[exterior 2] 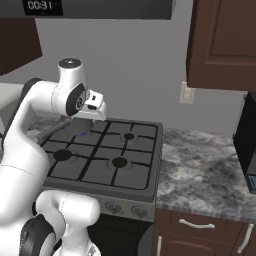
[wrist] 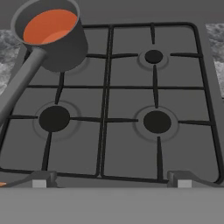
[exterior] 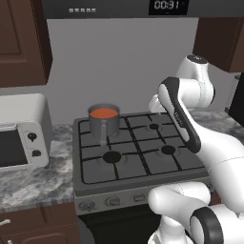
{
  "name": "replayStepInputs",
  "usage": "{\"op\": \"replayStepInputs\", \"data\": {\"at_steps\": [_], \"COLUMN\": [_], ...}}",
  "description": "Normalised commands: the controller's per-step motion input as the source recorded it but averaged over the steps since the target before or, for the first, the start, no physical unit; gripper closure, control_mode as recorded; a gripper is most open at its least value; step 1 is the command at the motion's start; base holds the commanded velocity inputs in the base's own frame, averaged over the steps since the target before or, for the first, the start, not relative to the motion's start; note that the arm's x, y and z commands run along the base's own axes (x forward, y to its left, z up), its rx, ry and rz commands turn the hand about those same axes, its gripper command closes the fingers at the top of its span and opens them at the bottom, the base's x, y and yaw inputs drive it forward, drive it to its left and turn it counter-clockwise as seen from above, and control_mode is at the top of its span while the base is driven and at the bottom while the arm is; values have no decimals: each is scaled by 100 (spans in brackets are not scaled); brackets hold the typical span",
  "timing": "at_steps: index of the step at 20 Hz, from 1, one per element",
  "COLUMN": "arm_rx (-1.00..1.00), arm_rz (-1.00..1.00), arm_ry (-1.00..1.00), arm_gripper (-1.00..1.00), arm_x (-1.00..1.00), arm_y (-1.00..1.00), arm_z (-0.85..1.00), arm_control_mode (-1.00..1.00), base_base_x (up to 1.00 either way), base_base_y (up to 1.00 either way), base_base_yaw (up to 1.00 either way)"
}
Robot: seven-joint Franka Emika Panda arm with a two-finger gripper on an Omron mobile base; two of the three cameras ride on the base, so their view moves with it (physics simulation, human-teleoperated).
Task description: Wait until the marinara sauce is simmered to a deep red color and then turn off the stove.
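Grey stove [exterior: 143,157], saucepan [exterior: 104,125] on rear-left burner holding orange-red marinara sauce [exterior: 104,113], gripper [wrist: 111,183] spread apart.

Lighting's flat and even everywhere, no obvious light source and barely any shadows. The stove [exterior: 143,157] looks matte grey, zero glare on the grates. Everything's a bit soft and low-res, edges jaggy. The clock digits [exterior: 167,5] stay readable. No visible edge distortion.

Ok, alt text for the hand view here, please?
A grey saucepan of orange-red marinara sauce sits on the back-left burner of the stove, its handle pointing toward the camera. The other three black burners are bare, and the gripper hangs above the front edge.
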Motion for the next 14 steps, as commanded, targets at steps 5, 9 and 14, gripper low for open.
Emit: {"op": "replayStepInputs", "data": {"at_steps": [5, 9, 14], "arm_rx": [0, 0, 0], "arm_rz": [0, 0, 0], "arm_ry": [0, 0, 0], "arm_gripper": [-100, -100, -100], "arm_x": [0, 0, 0], "arm_y": [0, 0, 0], "arm_z": [0, 0, 0], "arm_control_mode": [-100, -100, -100], "base_base_x": [0, 0, 0], "base_base_y": [0, 0, 0], "base_base_yaw": [0, 0, 0]}}
